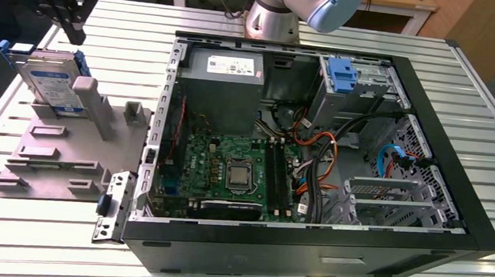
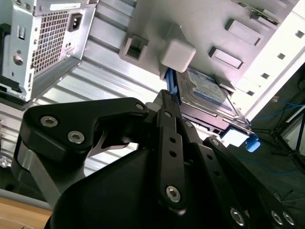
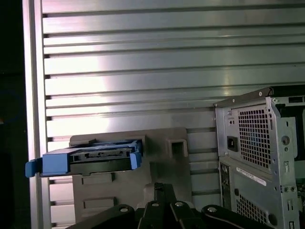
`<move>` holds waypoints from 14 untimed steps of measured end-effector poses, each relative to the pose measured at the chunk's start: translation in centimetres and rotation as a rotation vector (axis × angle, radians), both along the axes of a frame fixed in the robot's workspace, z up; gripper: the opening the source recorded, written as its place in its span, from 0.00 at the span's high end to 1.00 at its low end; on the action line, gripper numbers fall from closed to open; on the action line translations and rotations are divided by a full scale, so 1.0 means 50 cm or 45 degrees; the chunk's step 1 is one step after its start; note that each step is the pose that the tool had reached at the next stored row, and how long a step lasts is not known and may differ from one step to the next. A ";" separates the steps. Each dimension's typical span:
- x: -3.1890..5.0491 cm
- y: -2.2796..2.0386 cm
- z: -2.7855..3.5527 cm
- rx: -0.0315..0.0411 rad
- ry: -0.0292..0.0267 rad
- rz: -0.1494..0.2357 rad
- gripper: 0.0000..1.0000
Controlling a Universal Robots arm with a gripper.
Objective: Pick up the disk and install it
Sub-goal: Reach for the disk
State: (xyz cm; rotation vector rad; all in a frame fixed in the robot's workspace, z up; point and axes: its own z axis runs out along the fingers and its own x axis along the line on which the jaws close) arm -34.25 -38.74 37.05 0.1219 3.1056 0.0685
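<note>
- In the exterior view, the gripper [image 1: 73,35] hangs above the slatted surface [image 1: 486,96] at the exterior view's left. Its fingers are drawn together into one narrow tip and grasp nothing.
- Just below the gripper and clear of it, the disk [image 1: 52,86] stands on edge, leaning, in the grey fixture [image 1: 54,158].
- The open computer case [image 1: 309,254] lies to the exterior view's right of the fixture. Inside it are a grey power-supply box [image 1: 222,65] and a blue bracket [image 1: 343,76].
- In the second wrist view, the gripper's [image 2: 167,95] closed tip points toward the blue rail of the disk [image 2: 209,93]. The disk's label side shows beyond a post of the fixture.
- In the first wrist view, the disk [image 3: 90,157] appears end-on in the fixture. The gripper [image 3: 159,187] is near it but not touching, and the case's perforated rear stands to one side.
</note>
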 end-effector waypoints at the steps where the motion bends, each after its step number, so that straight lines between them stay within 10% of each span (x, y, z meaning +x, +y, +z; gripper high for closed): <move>1: -0.006 0.0010 -0.001 -0.0001 0.0000 0.000 0.89; 14: -0.078 0.0132 -0.022 -0.0010 -0.0014 -0.001 0.89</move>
